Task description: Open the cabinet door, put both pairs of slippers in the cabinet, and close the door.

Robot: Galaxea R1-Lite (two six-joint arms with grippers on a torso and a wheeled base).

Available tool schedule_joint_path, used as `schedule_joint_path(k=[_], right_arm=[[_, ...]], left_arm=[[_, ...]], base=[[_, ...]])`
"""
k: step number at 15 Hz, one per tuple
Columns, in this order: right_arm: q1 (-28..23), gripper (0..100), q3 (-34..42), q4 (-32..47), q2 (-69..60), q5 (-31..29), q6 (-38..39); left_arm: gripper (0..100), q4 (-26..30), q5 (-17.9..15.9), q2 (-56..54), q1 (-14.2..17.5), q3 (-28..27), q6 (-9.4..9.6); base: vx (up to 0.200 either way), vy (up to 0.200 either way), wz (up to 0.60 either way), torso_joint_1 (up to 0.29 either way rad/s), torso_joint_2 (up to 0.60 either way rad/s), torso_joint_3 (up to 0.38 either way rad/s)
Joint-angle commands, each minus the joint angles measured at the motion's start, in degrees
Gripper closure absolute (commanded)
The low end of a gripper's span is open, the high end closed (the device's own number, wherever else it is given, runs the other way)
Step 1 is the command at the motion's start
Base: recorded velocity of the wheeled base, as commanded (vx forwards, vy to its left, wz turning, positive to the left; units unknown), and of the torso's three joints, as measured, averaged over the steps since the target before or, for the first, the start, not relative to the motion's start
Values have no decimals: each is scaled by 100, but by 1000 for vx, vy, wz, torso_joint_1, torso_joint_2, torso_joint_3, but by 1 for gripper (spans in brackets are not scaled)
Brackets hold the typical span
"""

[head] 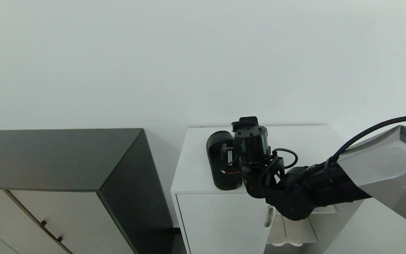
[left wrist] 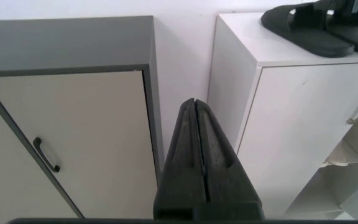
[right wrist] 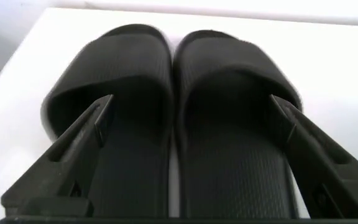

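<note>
The right gripper (right wrist: pixel 185 165) hangs low over the black slippers (head: pixel 220 165). Its two fingers are spread wide, one along each outer side of the pair, and I cannot tell whether they touch yet. That stance looks meant to press both slippers together and lift them as one. The slippers lie side by side, touching, soles down on top of the white cabinet (head: pixel 196 169), toward its front left, and the right arm lies across the top from the right to get at them. The left gripper (left wrist: pixel 196 112) is pressed shut on nothing. It is held low before the gap between the white cabinet and the dark cabinet (head: pixel 58 155) beside it, probably parked there to keep out of the other arm's way. Under the white top a flat door (head: pixel 224 225) with a handle (head: pixel 268 216) at its right edge faces forward, and I cannot tell whether it is swung aside or fixed. To the right of the handle the cabinet stands open, and pale slippers (head: pixel 287 231) rest on a shelf (head: pixel 310 237) inside. So one pair seems stored and the black pair remains. The right arm's own elbow hangs in front of that opening. The top's front edge and the handle are what the slippers would have to clear going down.
</note>
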Motion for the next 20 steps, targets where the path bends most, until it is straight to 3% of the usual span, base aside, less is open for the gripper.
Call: schedule_joint_path(k=[1, 7, 15, 16, 20], right_arm=[[-72, 0, -20, 0, 133, 74, 10], [-309, 0, -539, 18, 625, 435, 19], [-670, 0, -1857, 431, 1354, 479, -228], [-670, 100, -1928, 466, 1425, 479, -228], [-670, 100, -2033, 466, 1521, 479, -228]], left_arm=[[100, -1, 2, 8, -2, 0, 0], [100, -1, 2, 8, -2, 0, 0], [100, -1, 2, 8, -2, 0, -9], [100, -1, -7, 8, -2, 0, -9], [100, -1, 2, 8, -2, 0, -9]], base=[[0, 0, 0, 0, 0, 0], [0, 0, 0, 0, 0, 0], [0, 0, 0, 0, 0, 0], [0, 0, 0, 0, 0, 0], [0, 0, 0, 0, 0, 0]])
